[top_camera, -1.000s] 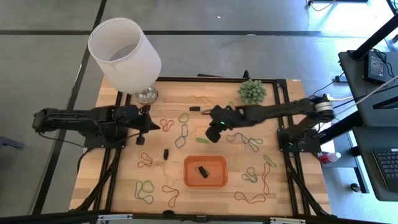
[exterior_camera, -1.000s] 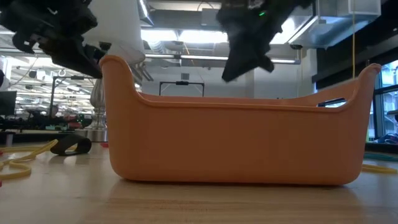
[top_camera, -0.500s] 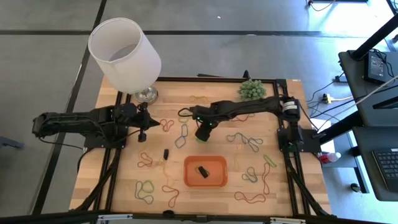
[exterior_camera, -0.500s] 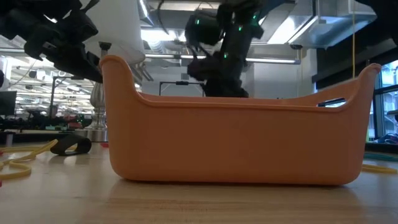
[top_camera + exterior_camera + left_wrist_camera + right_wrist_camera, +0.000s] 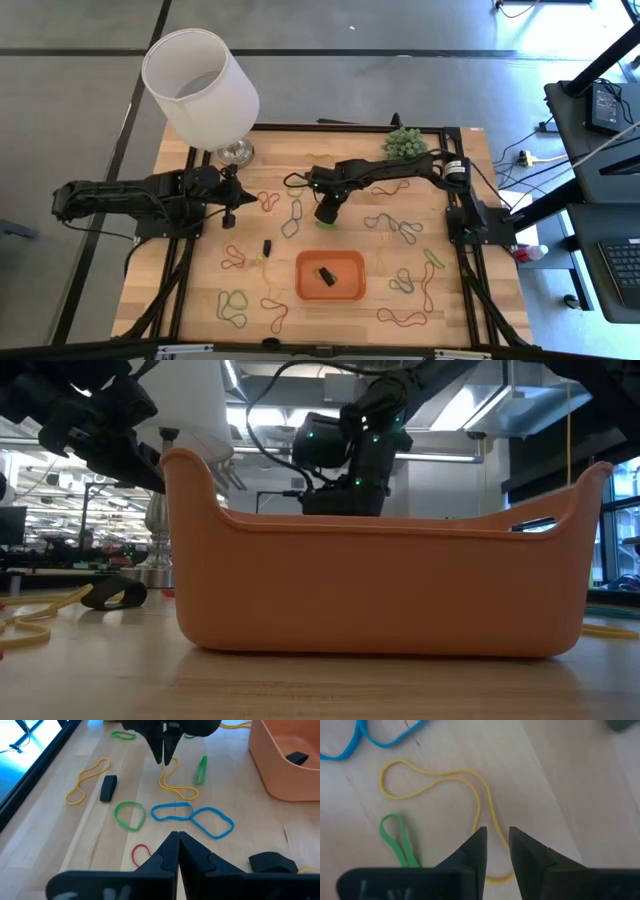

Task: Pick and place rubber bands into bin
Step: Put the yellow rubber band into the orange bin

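Note:
Rubber bands of several colours lie scattered on the wooden table. A yellow band [image 5: 440,777] lies flat, and also shows in the left wrist view [image 5: 172,782]. A green band [image 5: 400,840] lies beside it. My right gripper [image 5: 496,834] points down at mid-table [image 5: 325,214], slightly open, one finger on each side of a strand of the yellow band. My left gripper [image 5: 178,837] is shut and empty above the table's left part [image 5: 238,200]. The orange bin [image 5: 330,257] stands toward the near edge and holds a small black piece [image 5: 325,275]. My right gripper comes from above, pointing down, its fingertips [image 5: 481,834] on either side of one strand of the yellow band [image 5: 492,817], which lies slack on the table. I cannot tell whether the fingers touch the strand.
A white lampshade [image 5: 200,85] stands at the far left corner and a small green plant [image 5: 405,146] at the far right. One twisted blue band lies between the grippers. Small black pieces [image 5: 107,787] lie among the bands. In the low view the bin's wall [image 5: 380,590] hides my right gripper's fingertips.
My right gripper has gone toward the table's left edge and down, from high above the bin's far side to the table surface at the yellow band.

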